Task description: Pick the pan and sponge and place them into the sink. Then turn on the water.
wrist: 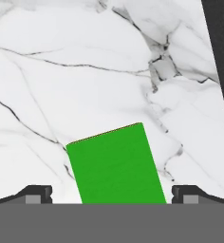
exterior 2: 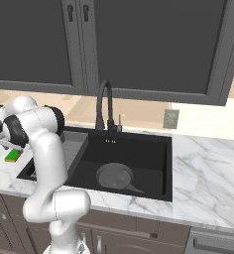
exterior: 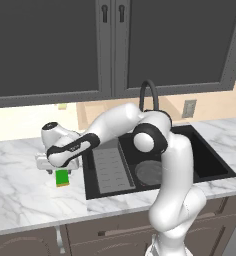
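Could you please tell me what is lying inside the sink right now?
Inside the sink the pan lies flat on the black floor, and a grey ribbed tray fills its left part. The arm covers part of the basin in the left base view, so the drain cannot be seen.

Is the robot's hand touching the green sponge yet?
Apart. In the hand view, the hand is open, its two fingertips standing clear on either side of the sponge, with white counter showing between each tip and it.
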